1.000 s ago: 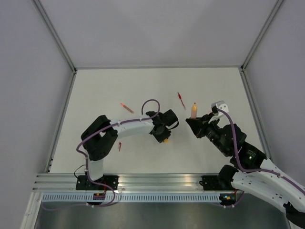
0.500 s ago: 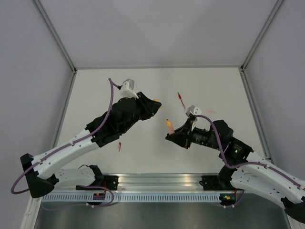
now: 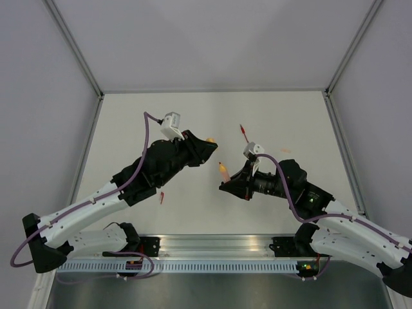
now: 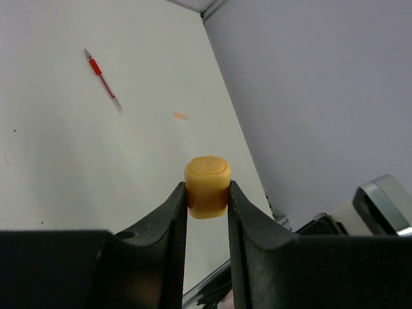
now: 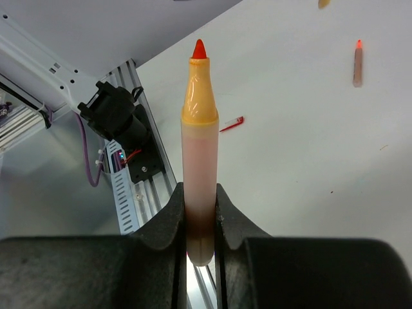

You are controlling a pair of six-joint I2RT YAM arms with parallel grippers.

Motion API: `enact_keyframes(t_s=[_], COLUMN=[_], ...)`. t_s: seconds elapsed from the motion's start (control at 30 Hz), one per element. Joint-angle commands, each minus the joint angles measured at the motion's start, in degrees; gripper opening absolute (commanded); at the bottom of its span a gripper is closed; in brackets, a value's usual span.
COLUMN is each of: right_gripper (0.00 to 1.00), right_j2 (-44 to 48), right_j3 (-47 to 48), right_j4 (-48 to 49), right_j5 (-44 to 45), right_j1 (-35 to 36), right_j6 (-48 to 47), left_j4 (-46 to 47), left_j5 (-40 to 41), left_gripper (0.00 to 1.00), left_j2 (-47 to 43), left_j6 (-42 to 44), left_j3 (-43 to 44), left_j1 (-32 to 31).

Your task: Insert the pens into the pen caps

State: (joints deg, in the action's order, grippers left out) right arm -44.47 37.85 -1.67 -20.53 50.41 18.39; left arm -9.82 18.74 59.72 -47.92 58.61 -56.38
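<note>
Clamped in the left gripper (image 4: 206, 191): orange pen cap (image 4: 207, 180), pinched at the fingertips, closed end outward. Clamped in the right gripper (image 5: 198, 194): orange pen (image 5: 199, 141), barrel between the fingers, red tip pointed away beyond them. Observed on the table (image 4: 64, 161), well ahead of the left gripper: red pen (image 4: 102, 79). Seen right of the held pen, lying flat: small red cap (image 5: 232, 123).
</note>
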Motion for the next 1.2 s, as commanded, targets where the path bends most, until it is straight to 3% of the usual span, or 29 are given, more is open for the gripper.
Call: enact_keyframes(t_s=[0.0, 1.17], right_gripper=[0.0, 0.0], right_j2=[-0.9, -2.9], right_j3=[0.6, 0.2], right_j4=[2.5, 3.6], right_j5=[0.5, 0.2], right_j1=[0.0, 0.0], right_j6=[0.2, 1.0], left_j4=[3.9, 6.9], left_j5=[-1.9, -5.7], left_gripper=[0.02, 0.02], left_j2=[-1.8, -4.4], left_j6=[1.3, -3.6], left_j3=[-0.3, -5.8], left_j1=[-0.4, -2.2])
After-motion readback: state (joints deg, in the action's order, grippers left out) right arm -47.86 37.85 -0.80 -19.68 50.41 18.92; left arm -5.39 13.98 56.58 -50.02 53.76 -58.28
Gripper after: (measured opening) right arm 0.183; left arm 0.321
